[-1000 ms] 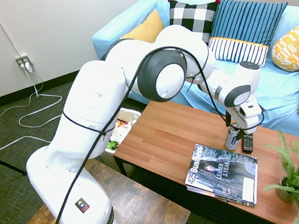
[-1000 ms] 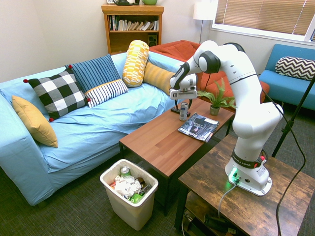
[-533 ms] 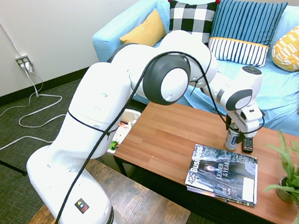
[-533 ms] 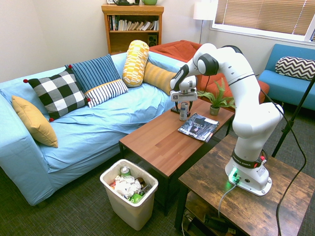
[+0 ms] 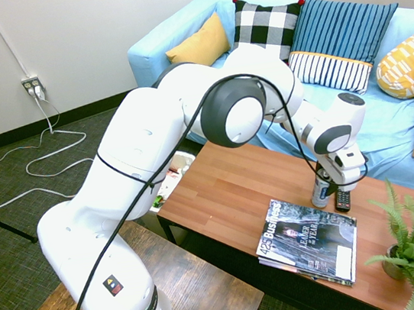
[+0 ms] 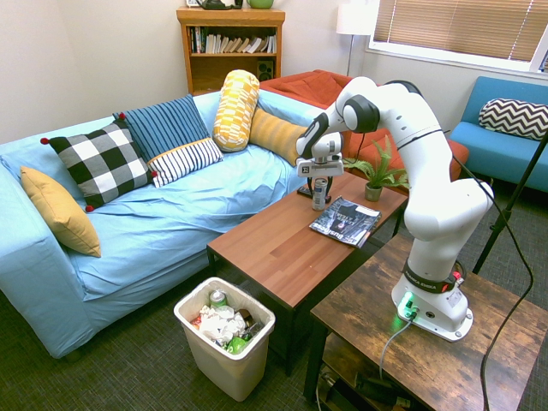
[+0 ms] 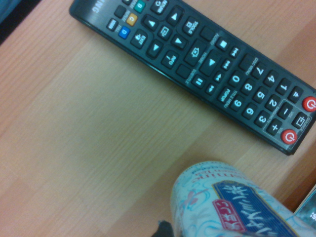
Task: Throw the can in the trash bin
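Shows in the wrist view the keys of the black remote (image 7: 202, 69) and a blue label (image 7: 252, 210) on the can (image 7: 212, 192) — too small to read in either exterior view. Shows the full front of the trash bin (image 6: 224, 355) only in the second exterior view, with crumpled white paper (image 6: 221, 325) inside; mostly hides it behind the arm (image 5: 138, 134) and worktop (image 5: 227, 191) in the first. Compared with a second ago, sits slightly lower at the wrist, with the can unmoved. Stands upright on the worktop, near the remote and the magazines (image 6: 345, 223), long axis vertical, label toward the wrist camera. Places the jaws about the can — still spread, not yet pinching it.
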You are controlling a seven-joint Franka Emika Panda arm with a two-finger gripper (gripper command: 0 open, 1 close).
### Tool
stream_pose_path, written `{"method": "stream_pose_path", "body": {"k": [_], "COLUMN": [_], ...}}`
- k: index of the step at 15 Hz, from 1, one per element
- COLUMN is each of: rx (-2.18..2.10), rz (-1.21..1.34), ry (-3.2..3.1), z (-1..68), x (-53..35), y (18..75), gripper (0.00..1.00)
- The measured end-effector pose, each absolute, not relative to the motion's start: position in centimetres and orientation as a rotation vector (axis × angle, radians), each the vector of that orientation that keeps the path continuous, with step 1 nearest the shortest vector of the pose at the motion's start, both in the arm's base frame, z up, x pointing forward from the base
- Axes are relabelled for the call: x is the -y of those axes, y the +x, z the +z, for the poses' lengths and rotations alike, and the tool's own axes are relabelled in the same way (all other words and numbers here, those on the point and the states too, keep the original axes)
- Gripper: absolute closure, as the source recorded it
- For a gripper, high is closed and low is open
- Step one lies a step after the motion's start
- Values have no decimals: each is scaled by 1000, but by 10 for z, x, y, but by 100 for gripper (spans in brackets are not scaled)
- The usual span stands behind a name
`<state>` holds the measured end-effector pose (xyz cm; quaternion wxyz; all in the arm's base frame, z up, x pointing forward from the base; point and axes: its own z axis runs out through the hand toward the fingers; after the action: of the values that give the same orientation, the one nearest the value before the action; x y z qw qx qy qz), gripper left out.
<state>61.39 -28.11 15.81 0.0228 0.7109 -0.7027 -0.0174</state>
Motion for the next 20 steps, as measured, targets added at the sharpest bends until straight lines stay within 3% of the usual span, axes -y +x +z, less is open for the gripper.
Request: {"method": "stream_pose_path", "body": {"k": [2,5,8,11,15,20], "rx": [2150,2025,1792,1584,1330,1125], "rz": [-28,105,255,341,327,217], "ry": [2247,2417,2587,2673,2709,2719], "z": [172,252,357,406,352,259], "x": [272,207,54,-126,-287,-379], "y": [621,648,661,632,577,520], "gripper": [100,100,100,100,100,100]}}
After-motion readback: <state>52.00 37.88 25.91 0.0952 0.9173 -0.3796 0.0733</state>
